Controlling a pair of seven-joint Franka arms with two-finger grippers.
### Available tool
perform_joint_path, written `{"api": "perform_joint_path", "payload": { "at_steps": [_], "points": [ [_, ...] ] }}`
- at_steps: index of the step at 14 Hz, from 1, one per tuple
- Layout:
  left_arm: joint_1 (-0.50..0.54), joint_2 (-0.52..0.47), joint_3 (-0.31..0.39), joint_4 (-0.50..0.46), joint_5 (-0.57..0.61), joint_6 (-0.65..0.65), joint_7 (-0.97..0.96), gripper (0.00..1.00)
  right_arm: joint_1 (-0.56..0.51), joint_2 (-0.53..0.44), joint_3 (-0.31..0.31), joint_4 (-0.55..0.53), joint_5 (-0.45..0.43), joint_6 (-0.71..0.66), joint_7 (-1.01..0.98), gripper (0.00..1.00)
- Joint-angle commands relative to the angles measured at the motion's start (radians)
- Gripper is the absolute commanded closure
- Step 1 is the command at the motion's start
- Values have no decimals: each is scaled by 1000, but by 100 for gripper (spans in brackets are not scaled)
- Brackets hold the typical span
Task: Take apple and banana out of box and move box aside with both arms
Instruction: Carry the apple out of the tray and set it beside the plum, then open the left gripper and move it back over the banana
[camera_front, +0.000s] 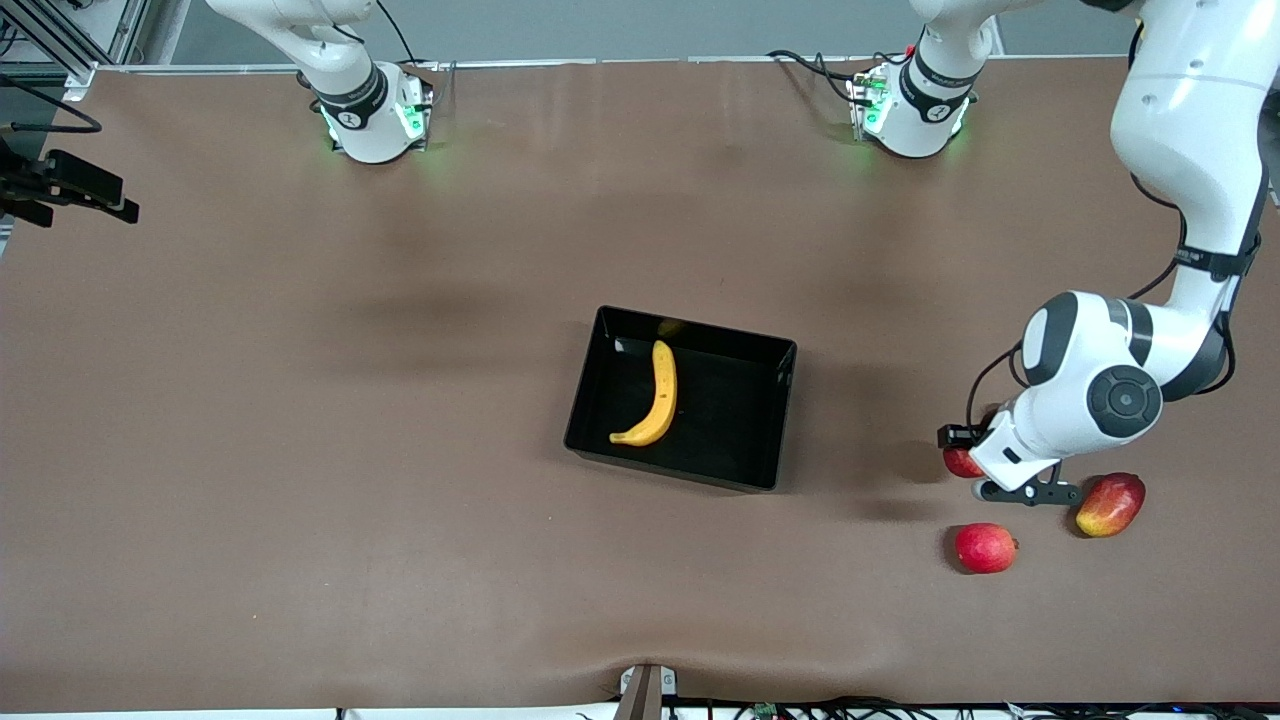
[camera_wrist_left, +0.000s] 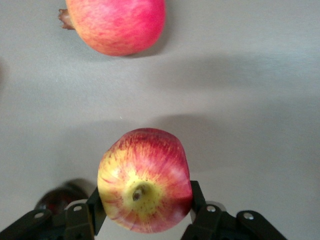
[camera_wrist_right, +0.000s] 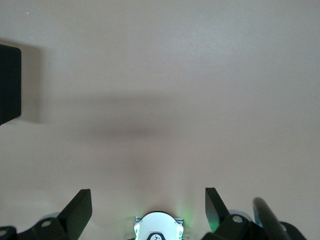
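The black box (camera_front: 786, 410) stands mid-table with the yellow banana (camera_front: 655, 395) lying in it. My left gripper (camera_front: 972, 468) is low over the table toward the left arm's end, shut on the red apple with yellowish streaks (camera_front: 958, 463). In the left wrist view the apple (camera_wrist_left: 144, 180) sits between both fingers (camera_wrist_left: 96, 210), its stem pit facing the camera. It hangs just above the table. My right gripper (camera_wrist_right: 147, 200) is open and empty, high over bare table near its own base (camera_wrist_right: 159, 227); it is at the left edge of the front view.
A round red fruit with a small crown (camera_front: 985, 547) lies nearer to the front camera than the apple and also shows in the left wrist view (camera_wrist_left: 115, 22). A red-yellow oval fruit (camera_front: 1110, 505) lies beside the left gripper. A box corner (camera_wrist_right: 9, 82) shows in the right wrist view.
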Motion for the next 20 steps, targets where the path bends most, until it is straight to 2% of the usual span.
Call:
{"api": "perform_joint_path", "payload": {
  "at_steps": [1,2,3,4,7,9,11,14,16,20],
  "points": [
    [30,35,-12,4,24,40,27,95,-8,-26,7,-22,-4,-2,5,0],
    [29,42,-12,4,24,40,25,84,-8,-26,7,-21,-4,0,5,0],
    [26,45,-13,6,24,41,25,57,-8,-26,7,-21,-4,0,5,0],
    [24,44,-13,6,24,43,24,1,-8,-26,7,-21,-4,0,5,0],
    [22,15,-19,6,15,30,8,0,-8,-26,7,-21,-4,0,5,0],
    [13,-45,-44,6,6,-18,-10,0,-8,-26,7,-19,-4,0,5,0],
    [12,-96,-125,13,8,-80,-153,0,-8,-25,7,-15,-4,0,5,0],
    [4,-102,-249,13,14,-97,-411,0,-8,-25,7,-10,-4,3,5,0],
    [-60,-100,-275,22,24,-91,-522,0,-8,-23,7,-10,-4,3,5,0],
    [-249,-53,-266,102,46,-80,-660,0,-8,-23,7,-10,-4,3,5,0]
  ]
}}
